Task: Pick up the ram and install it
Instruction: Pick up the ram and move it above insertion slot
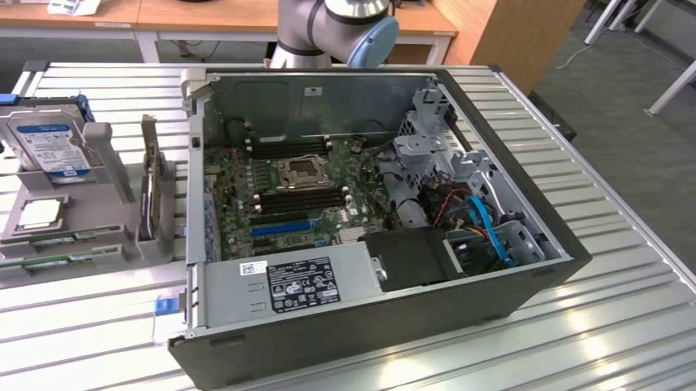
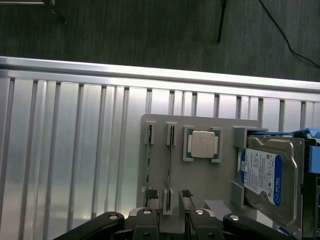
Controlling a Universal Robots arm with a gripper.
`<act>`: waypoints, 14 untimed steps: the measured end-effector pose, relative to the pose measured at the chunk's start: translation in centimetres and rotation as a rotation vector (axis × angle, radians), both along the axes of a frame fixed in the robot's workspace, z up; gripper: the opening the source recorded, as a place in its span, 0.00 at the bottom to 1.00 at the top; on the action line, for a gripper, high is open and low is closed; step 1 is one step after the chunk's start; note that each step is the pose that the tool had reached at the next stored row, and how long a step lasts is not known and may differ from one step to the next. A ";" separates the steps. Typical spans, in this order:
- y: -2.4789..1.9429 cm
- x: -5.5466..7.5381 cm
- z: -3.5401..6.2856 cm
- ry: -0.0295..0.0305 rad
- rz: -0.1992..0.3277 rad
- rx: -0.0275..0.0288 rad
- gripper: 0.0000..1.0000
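Observation:
Two ram sticks stand on edge in a grey holder (image 2: 200, 175) on the slatted table. One ram (image 2: 148, 167) shows its green edge. The other ram (image 2: 169, 165) is a thin dark line seen edge-on. My gripper (image 2: 169, 195) hovers over the holder, open, its black fingertips (image 2: 152, 194) on either side of the end of that second stick and holding nothing. In the exterior view the ram sticks (image 1: 55, 260) lie as green strips at the holder's near end, left of the open computer case (image 1: 522, 285). The motherboard's black memory slots (image 1: 302, 198) sit by the CPU socket (image 1: 298, 172).
The holder also carries a CPU (image 2: 203, 144), a blue-labelled hard drive (image 2: 265, 177) and, in the exterior view, a dark expansion card (image 1: 152, 187) standing upright. The case holds a power supply (image 1: 293, 285), drive cages (image 1: 435, 155) and cables. The arm's base (image 1: 326, 24) stands behind the case.

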State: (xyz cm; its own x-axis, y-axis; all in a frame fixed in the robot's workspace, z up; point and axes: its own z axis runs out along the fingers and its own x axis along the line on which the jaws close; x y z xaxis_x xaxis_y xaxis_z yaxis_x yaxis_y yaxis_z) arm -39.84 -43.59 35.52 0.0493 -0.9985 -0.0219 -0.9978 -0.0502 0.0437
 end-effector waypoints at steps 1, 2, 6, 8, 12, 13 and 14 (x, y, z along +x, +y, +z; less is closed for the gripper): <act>0.00 0.0 -0.09 0.0000 0.000 0.0000 0.29; 0.00 0.0 -0.18 0.0001 0.000 -0.0001 0.29; 0.00 0.0 -0.59 0.0000 0.000 0.0000 0.29; 0.00 0.0 -0.79 0.0000 0.000 0.0000 0.29; 0.00 0.0 -1.20 0.0000 0.000 0.0000 0.29; 0.00 0.0 -1.30 0.0000 0.000 0.0000 0.29; 0.00 0.0 -1.41 0.0001 0.000 -0.0001 0.29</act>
